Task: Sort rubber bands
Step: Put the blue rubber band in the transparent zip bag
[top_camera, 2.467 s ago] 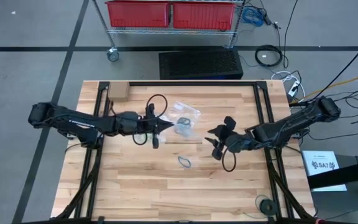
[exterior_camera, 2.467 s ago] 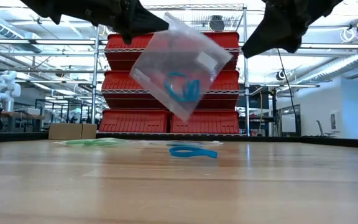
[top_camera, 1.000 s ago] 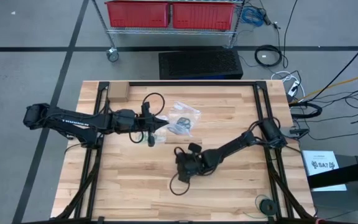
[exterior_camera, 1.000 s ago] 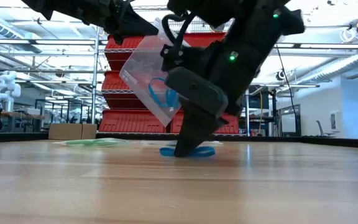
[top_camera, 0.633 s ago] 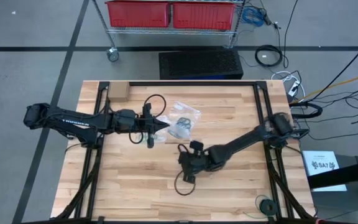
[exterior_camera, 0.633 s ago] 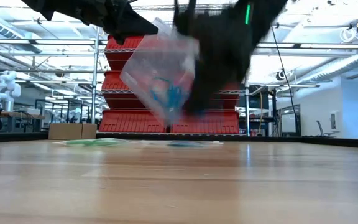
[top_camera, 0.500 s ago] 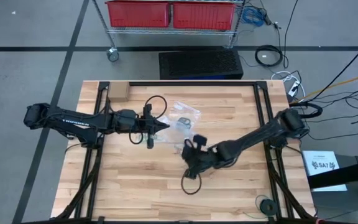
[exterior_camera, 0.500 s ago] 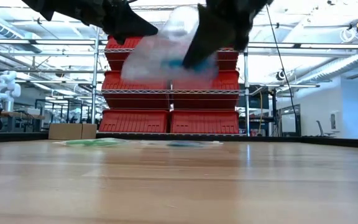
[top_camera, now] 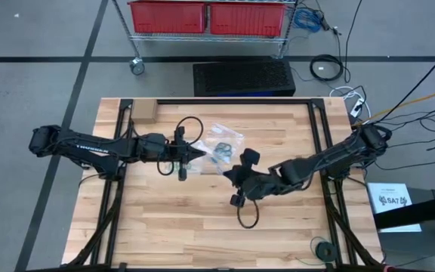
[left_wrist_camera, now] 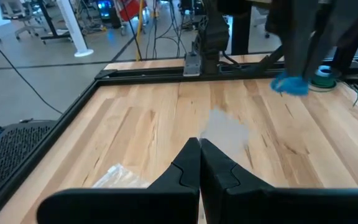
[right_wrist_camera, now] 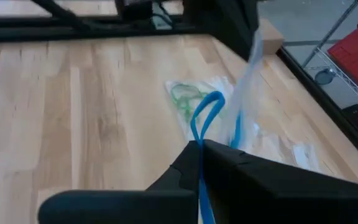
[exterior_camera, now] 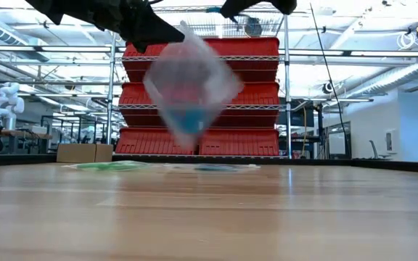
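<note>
My left gripper (top_camera: 195, 153) is shut on a clear plastic bag (exterior_camera: 194, 80) that hangs over the table's middle with blue rubber bands (exterior_camera: 187, 119) inside. My right gripper (top_camera: 229, 174) is raised just to the right of that bag and is shut on one bright blue rubber band (right_wrist_camera: 207, 109). The same band also shows in the left wrist view as the blue band (left_wrist_camera: 291, 85). Behind the hanging bag, more clear bags (top_camera: 225, 140) lie flat on the table, one of them with green rubber bands (right_wrist_camera: 188, 96) inside. My left gripper pinches the clear bag at its upper corner (exterior_camera: 183, 30) between the two shut fingers, coming level from the table's left. The bag hangs below the fingers, clear of the table. My right gripper pinches the blue band between its fingertips partway along the loop (right_wrist_camera: 197, 140), slanting down from the table's right. The rest of the loop stands out on both sides of the fingertips, lifted clear of the table.
A cardboard block (top_camera: 142, 112) sits at the far left corner and a tape roll (top_camera: 323, 248) at the near right. A black cable loop (top_camera: 248, 215) hangs from the right arm. Black frame rails (top_camera: 319, 128) run along the table's sides.
My right gripper has taken the blue band off the table and risen with it. It has also moved to the left, up beside the hanging bag, and tipped toward level. The band is now lifted clear. The hanging bag has swung a little.
</note>
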You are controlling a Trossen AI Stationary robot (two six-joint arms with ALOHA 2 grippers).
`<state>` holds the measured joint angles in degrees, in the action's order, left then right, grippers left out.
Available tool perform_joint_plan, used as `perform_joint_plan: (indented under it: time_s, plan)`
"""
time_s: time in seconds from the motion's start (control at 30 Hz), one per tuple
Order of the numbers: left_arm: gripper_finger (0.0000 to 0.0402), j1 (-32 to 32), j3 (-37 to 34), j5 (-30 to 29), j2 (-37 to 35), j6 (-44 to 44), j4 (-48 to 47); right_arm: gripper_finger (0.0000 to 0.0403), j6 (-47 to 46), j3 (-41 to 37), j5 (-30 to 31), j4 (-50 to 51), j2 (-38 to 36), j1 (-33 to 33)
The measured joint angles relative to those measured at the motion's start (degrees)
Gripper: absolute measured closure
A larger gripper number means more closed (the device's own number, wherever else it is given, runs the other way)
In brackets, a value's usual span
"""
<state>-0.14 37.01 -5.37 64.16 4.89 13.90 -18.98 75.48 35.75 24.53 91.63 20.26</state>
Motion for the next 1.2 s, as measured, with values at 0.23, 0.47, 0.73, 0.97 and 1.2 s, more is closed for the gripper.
perform_joint_plan:
  time_s: [0.23, 0.47, 0.73, 0.97, 1.2]
  plan:
    - [0.0402, 0.00, 0.00, 0.37, 0.02, -0.09, 0.12, 0.0403, 1.30, 0.00, 1.74, 0.44, 1.01, -3.35]
    - [0.0402, 0.00, 0.00, 0.44, 0.04, -0.51, 0.10, 0.0403, 2.99, 0.04, 1.68, -0.52, 0.94, -4.51]
    - [0.0401, 0.00, 0.00, 0.44, 0.04, -0.66, 0.19, 0.0403, 3.15, 0.06, -0.14, -1.96, 0.92, -5.10]
    - [0.0401, 0.00, 0.00, 0.44, 0.04, -0.63, 0.78, 0.0403, 3.47, 0.11, -2.10, -2.97, 2.25, -6.78]
    - [0.0401, 0.00, -0.02, 0.44, 0.07, -0.99, 0.78, 0.0401, 4.72, 0.11, -7.56, -5.73, 5.25, -9.50]
